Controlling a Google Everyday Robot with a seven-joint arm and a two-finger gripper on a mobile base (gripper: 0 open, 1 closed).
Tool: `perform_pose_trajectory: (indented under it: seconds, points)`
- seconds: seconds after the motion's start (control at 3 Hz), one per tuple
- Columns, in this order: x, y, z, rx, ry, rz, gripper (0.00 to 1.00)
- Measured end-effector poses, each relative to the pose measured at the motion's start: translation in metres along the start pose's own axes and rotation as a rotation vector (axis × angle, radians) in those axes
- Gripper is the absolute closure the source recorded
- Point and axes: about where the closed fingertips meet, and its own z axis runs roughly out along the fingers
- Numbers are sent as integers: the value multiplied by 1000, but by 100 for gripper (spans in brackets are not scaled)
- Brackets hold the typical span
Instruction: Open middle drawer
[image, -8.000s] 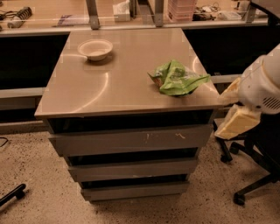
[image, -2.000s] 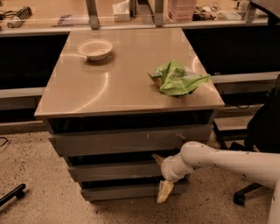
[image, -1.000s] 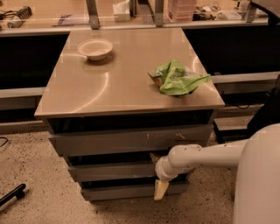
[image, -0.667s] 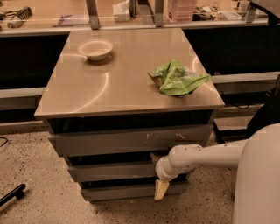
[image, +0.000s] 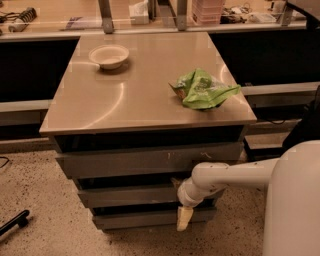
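The grey cabinet has three stacked drawer fronts under its tabletop (image: 140, 95). The middle drawer (image: 125, 196) is the plain flat front between the taller scratched top front (image: 125, 162) and the narrow bottom front (image: 140, 219). It sits about flush with the others. My gripper (image: 181, 201) is against the right part of the middle drawer's front, at the end of my white arm (image: 225, 175), which reaches in from the right. A pale yellow part of the gripper hangs down over the bottom front.
A white bowl (image: 109, 55) stands at the back left of the tabletop. A crumpled green bag (image: 202, 90) lies near the right edge. A counter (image: 75, 22) with clutter runs behind. A black chair leg with a caster stands on the speckled floor at the left.
Eight seconds ago the gripper was beside the table's right edge; it has come down to the middle drawer's front. Over the last second it has barely moved, and the drawer looks unchanged.
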Motion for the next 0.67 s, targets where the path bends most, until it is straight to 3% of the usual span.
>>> perform_pose_trajectory:
  seconds: [0.67]
  points:
    - [1, 13, 0, -60, 3, 19, 0]
